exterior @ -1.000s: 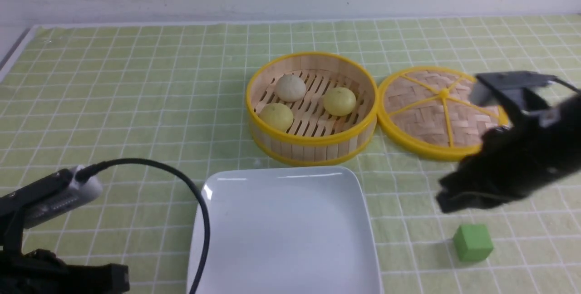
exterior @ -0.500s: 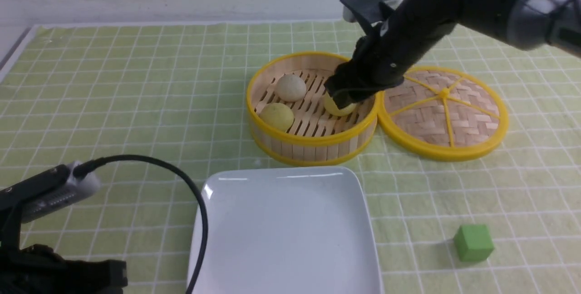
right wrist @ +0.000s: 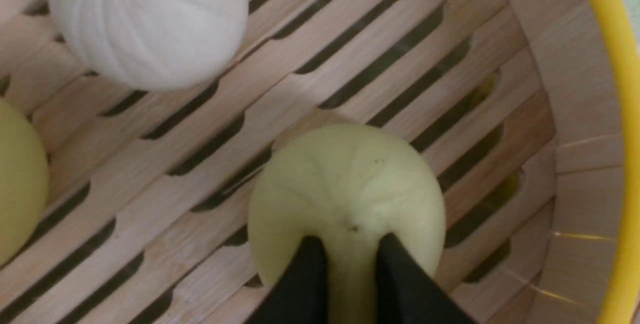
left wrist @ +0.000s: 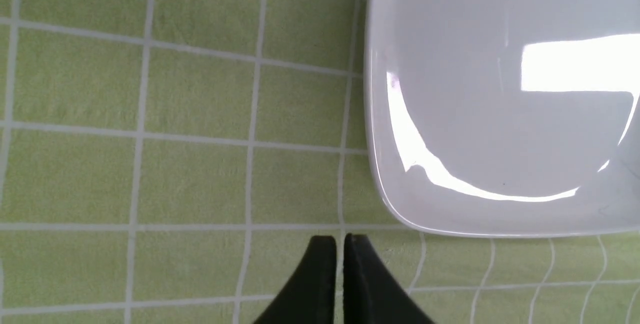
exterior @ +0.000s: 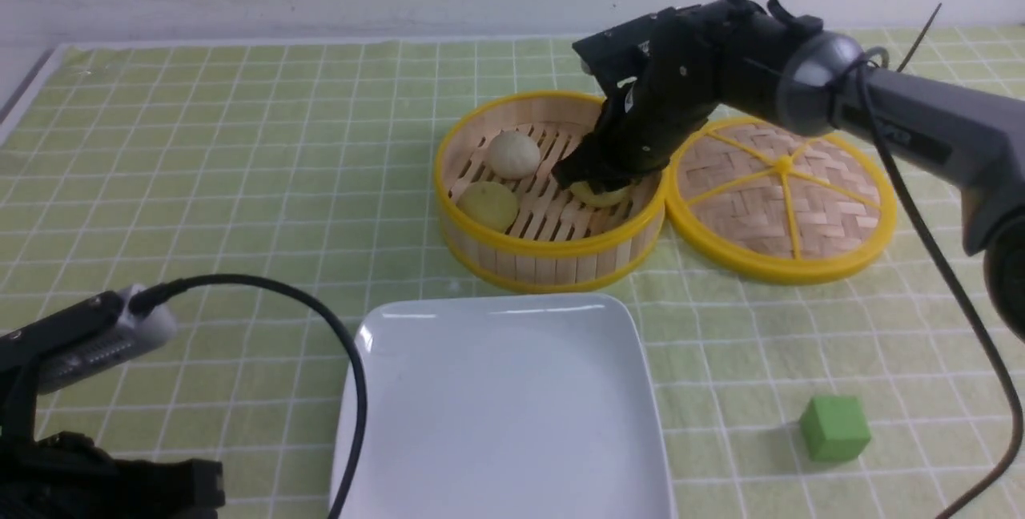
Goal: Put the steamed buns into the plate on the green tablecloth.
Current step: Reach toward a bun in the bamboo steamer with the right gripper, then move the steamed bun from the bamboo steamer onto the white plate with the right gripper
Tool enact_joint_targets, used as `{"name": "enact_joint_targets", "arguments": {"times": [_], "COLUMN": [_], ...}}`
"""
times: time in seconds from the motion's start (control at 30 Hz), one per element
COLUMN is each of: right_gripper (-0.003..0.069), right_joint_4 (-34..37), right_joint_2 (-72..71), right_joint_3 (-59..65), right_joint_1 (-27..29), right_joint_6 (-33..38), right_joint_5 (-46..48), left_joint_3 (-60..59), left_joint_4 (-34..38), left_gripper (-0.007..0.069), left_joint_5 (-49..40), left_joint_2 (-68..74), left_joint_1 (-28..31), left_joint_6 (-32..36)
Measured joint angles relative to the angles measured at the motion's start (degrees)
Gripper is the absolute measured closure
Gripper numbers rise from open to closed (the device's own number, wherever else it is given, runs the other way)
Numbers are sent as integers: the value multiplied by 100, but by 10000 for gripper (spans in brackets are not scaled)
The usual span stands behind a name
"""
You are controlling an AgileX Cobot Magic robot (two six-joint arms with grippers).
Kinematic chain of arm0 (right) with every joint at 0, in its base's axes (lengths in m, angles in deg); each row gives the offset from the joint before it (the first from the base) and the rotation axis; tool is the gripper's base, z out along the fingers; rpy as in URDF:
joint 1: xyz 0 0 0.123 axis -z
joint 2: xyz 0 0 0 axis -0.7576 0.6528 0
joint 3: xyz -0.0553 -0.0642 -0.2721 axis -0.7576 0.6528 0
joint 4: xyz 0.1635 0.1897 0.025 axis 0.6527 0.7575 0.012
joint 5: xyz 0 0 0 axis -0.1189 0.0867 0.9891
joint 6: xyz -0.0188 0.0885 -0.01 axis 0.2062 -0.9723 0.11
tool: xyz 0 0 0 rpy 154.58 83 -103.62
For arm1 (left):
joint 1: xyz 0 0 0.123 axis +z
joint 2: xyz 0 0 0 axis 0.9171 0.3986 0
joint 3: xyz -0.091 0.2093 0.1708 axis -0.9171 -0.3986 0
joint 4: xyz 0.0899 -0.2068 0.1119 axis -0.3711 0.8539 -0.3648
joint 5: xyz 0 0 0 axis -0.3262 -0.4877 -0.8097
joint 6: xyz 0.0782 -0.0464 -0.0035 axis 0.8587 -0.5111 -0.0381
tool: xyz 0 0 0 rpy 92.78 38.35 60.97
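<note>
While the right gripper (exterior: 596,179) reaches down into the basket (exterior: 552,255), its jaws pinch a yellow bun (right wrist: 345,179) from one side, the black fingers (right wrist: 305,274) denting the dough; this bun is inside the basket, near its wall on the lid's side. The white bun (exterior: 514,154) lies toward the far side of the basket and the other yellow bun (exterior: 488,205) toward its near left, both apart from the gripper. The lid (exterior: 781,199) lies flat just right of the basket, rims seeming to touch. The plate (exterior: 504,415) lies on the cloth (exterior: 240,142) just in front of the basket. The left gripper (left wrist: 340,251) hangs over the cloth beside a plate corner, jaws pressed together on nothing. A cube (exterior: 834,427) sits right of the plate, well apart
</note>
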Motion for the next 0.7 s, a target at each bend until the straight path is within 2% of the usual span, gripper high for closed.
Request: {"name": "enact_joint_targets", "arguments": {"times": [0.07, 0.27, 0.33, 0.4, 0.43, 0.53, 0.7], "right_gripper": [645, 648, 648, 647, 647, 640, 599], "right_joint_4": [1, 362, 715, 966, 966, 1169, 1142], "right_joint_2": [-211, -1350, -2070, -2469, -2495, -2616, -2208], "right_joint_3": [0, 27, 279, 783, 846, 2034, 3304], "right_joint_1": [0, -28, -135, -344, -370, -894, -1435], "right_joint_6": [-16, -16, -16, -16, -16, -40, -351], "right_joint_5": [302, 1654, 2337, 2540, 2540, 2038, 602], "left_joint_3": [0, 0, 0, 0, 0, 0, 0], "left_joint_4": [0, 0, 0, 0, 0, -2, -7], "left_gripper": [569, 557, 552, 551, 550, 545, 532], "left_joint_5": [-95, -222, -225, -225, -225, -229, -214], "left_joint_2": [0, 0, 0, 0, 0, 0, 0], "left_joint_1": [0, 0, 0, 0, 0, 0, 0], "left_joint_6": [-85, -268, -281, -286, -286, -286, -286]}}
